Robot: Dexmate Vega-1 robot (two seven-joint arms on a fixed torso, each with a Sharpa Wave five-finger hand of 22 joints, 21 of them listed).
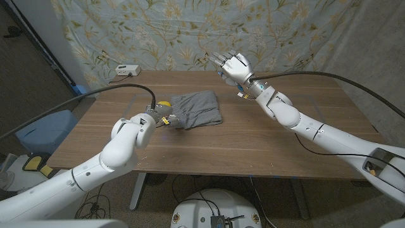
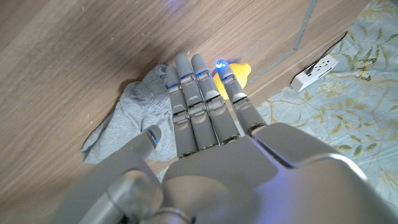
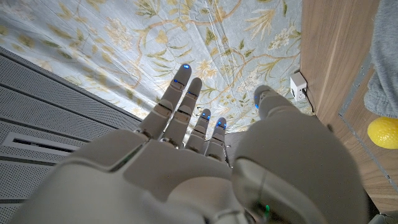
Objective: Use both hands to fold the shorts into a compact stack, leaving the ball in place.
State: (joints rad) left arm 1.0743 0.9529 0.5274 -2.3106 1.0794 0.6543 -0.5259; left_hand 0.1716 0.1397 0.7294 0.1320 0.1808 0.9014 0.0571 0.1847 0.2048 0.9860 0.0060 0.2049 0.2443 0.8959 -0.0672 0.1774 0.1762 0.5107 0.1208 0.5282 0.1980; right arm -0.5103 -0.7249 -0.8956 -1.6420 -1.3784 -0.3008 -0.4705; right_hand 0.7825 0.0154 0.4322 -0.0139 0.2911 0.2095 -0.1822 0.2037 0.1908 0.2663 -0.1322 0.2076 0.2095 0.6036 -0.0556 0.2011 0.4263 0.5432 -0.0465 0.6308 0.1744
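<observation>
**Left hand at the shorts, right hand raised and empty**

Everything here is placed from the grey fabric shorts (image 1: pixel 197 109), which lie bunched in a loose folded heap on the brown wooden table (image 1: pixel 253 145), about midway along it and toward its far half.

Nearest the robot, the left hand (image 1: pixel 158 118) comes in at the shorts' left edge. In the left wrist view the left hand (image 2: pixel 205 118) has its fingers (image 2: pixel 193 87) stretched out straight and held side by side, their tips over the crumpled border of the shorts (image 2: pixel 134 118); the thumb points at the cloth as well. Whether the fingers press on the fabric or only hover above it cannot be told, and no fold is pinched between them.

Just beside the shorts' left corner, touching or nearly touching the cloth, sits the small yellow ball (image 1: pixel 164 104); in the left wrist view the ball (image 2: pixel 239 71) peeks out past the fingertips.

Farther off, to the right of the shorts and beyond them, the right hand (image 1: pixel 234 66) is lifted well above the table, fingers apart and holding nothing. The right wrist view shows the same spread right hand (image 3: pixel 205 143) against the floral patterned cloth backdrop (image 3: pixel 186 31).

Beyond the shorts to the left, at the table's far edge, lies a white power strip (image 1: pixel 127 70).
</observation>
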